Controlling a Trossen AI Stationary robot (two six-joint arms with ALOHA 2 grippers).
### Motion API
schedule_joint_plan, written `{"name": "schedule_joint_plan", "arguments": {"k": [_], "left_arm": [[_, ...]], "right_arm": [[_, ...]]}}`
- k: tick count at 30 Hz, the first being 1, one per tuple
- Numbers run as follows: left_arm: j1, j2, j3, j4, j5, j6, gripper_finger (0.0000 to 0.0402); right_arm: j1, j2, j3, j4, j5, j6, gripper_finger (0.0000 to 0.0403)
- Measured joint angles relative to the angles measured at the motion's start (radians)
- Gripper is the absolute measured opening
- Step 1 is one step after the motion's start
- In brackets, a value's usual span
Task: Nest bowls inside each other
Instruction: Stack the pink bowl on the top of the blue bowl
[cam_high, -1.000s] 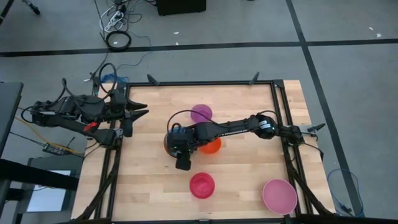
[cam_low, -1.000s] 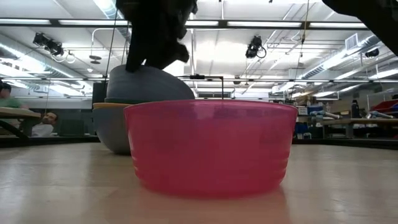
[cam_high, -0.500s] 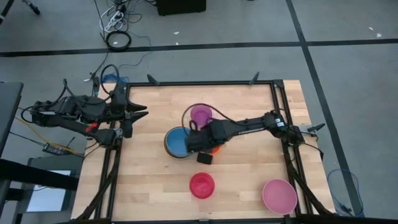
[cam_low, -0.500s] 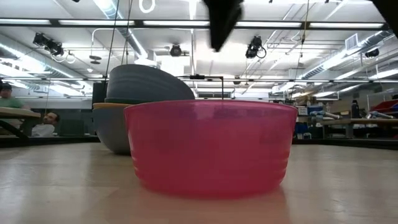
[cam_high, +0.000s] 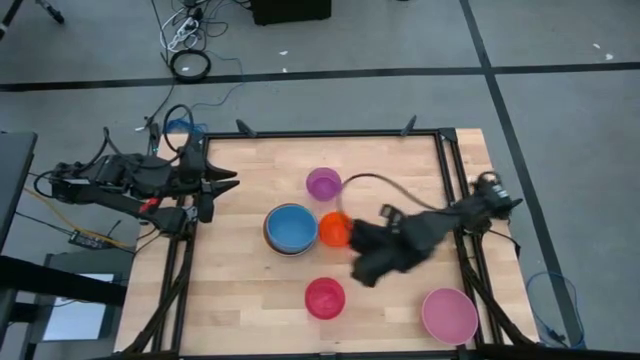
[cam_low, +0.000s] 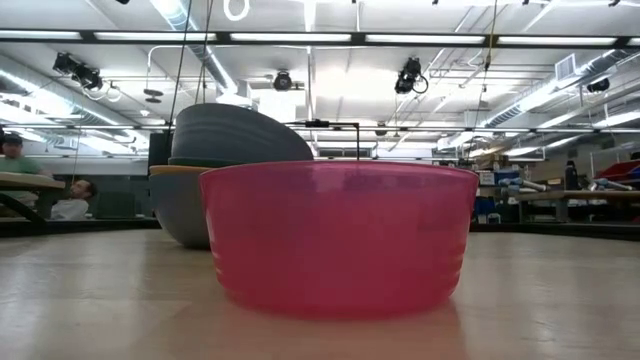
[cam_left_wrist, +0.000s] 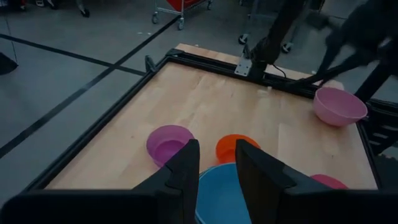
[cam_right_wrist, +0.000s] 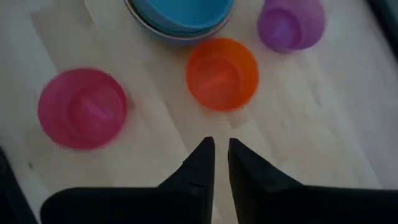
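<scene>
A stack of nested bowls (cam_high: 291, 228) stands mid-table with a blue bowl (cam_right_wrist: 180, 11) on top. In the low view the stack (cam_low: 235, 150) stands behind the magenta-red bowl, its top bowl tilted. Around it rest an orange bowl (cam_high: 334, 229), a purple bowl (cam_high: 323, 183), a magenta-red bowl (cam_high: 325, 298) and a pink bowl (cam_high: 449, 315), each on its base. My right gripper (cam_right_wrist: 219, 149) hovers to the right of the orange bowl (cam_right_wrist: 222, 73), shut to a narrow slit, holding nothing. My left gripper (cam_left_wrist: 217, 155) waits open at the table's left edge.
A black metal frame (cam_high: 450, 190) runs around the wooden table top. Bare wood lies along the far edge and at the near left. Beyond the table in the low view, people (cam_low: 10, 150) sit at benches.
My right gripper has drawn away from the stack, risen, and swung toward the table's right edge, turning as it went. It has left the low view. The blue bowl stays on top of the stack, uncovered.
</scene>
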Motion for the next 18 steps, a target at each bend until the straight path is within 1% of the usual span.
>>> {"name": "schedule_joint_plan", "arguments": {"k": [4, 7, 14, 18], "left_arm": [[0.000, 0.000, 0.000, -0.001, 0.000, 0.006, 0.0113], [0.000, 0.000, 0.000, 0.000, 0.000, 0.003, 0.0113], [0.000, 0.000, 0.000, 0.000, 0.000, -0.011, 0.0113], [0.000, 0.000, 0.000, 0.000, 0.000, -0.023, 0.0113]], "right_arm": [[0.097, -0.177, -0.129, -0.002, 0.095, 0.089, 0.0021], [0.170, -0.316, -0.244, -0.004, 0.144, 0.157, 0.0006], [0.315, -0.647, -0.585, -0.006, 0.156, 0.333, 0.0000], [0.365, -0.822, -0.761, -0.007, 0.162, 0.377, 0.0000]]}}
